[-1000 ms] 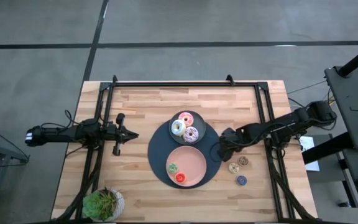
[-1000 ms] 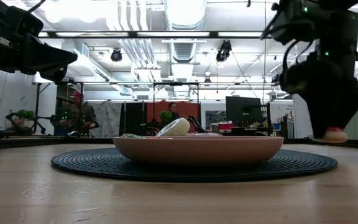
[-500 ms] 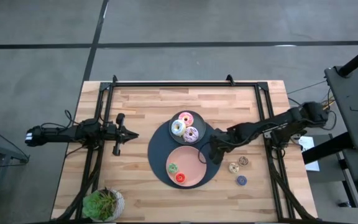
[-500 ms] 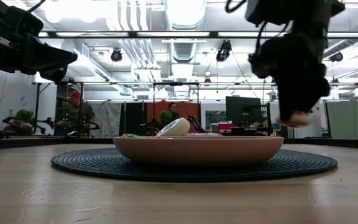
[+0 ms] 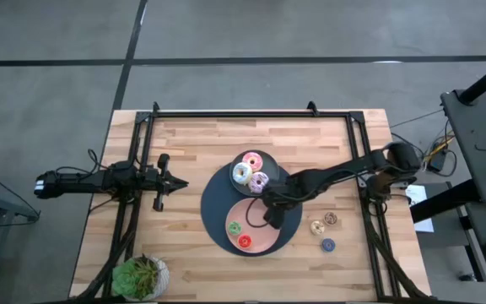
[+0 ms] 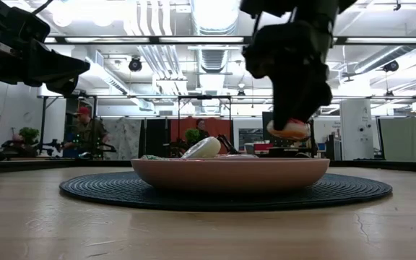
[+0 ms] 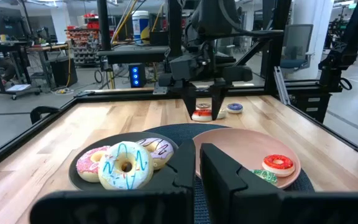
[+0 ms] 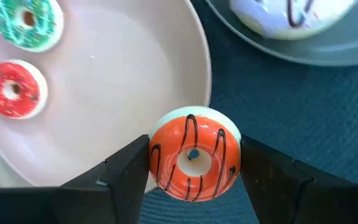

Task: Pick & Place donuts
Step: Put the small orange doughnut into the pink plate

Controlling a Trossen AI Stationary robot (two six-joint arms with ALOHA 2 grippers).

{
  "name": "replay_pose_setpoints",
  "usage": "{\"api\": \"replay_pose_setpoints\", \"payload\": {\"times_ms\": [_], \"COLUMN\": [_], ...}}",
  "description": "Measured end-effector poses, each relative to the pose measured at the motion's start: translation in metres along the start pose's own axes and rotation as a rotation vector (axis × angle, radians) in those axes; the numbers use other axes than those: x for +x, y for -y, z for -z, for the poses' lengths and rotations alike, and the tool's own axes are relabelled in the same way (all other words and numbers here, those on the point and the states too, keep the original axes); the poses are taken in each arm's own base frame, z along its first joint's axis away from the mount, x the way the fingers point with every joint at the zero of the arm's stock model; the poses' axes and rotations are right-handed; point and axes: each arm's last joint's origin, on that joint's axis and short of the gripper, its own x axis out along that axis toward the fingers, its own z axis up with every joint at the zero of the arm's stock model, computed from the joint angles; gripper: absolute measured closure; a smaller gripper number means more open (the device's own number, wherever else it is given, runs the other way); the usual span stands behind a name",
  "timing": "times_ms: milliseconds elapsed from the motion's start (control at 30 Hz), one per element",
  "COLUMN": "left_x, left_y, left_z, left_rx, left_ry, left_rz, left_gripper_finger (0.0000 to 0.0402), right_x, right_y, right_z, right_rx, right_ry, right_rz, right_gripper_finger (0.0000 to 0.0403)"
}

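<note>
I see bare table (image 5: 192, 143) wide around the dark mat (image 5: 218, 221). My right gripper (image 8: 192, 163) hangs over the pink plate (image 8: 117, 93) rim, jaws grasping the orange donut (image 8: 193, 155) above it. The left gripper (image 5: 178, 182) waits well apart, clenched.

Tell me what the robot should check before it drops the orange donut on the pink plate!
1. Orange donut held in right hand: ok.
2. Donut over pink plate: not ok, it hangs at the rim.
3. Donut above the rim: ok, clear in the low view.
4. Free spot on plate: ok, green donut and red donut sit to one side.
5. Left hand out of the way: ok.
</note>
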Motion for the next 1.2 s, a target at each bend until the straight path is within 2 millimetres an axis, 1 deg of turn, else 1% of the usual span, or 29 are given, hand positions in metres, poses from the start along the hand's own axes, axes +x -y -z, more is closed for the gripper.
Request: {"api": "replay_pose_setpoints", "payload": {"times_ms": [533, 800, 1200], "left_x": [0.0, 0.0, 0.0], "left_y": [0.0, 0.0, 0.0], "left_z": [0.0, 0.0, 0.0], "left_rx": [0.0, 0.0, 0.0], "left_ry": [0.0, 0.0, 0.0], "left_rz": [0.0, 0.0, 0.0], "left_gripper_finger": [0.0402, 0.0402, 0.0402], "right_x": [0.013, 0.028, 0.052], "right_y": [-0.037, -0.054, -0.075], "right_z": [-0.034, -0.05, -0.069], "right_rx": [-0.066, -0.105, -0.201], "right_ry": [0.037, 0.047, 0.061], "right_rz": [-0.038, -0.046, -0.054], "right_gripper_finger": [0.0179, 0.0179, 0.0179]}}
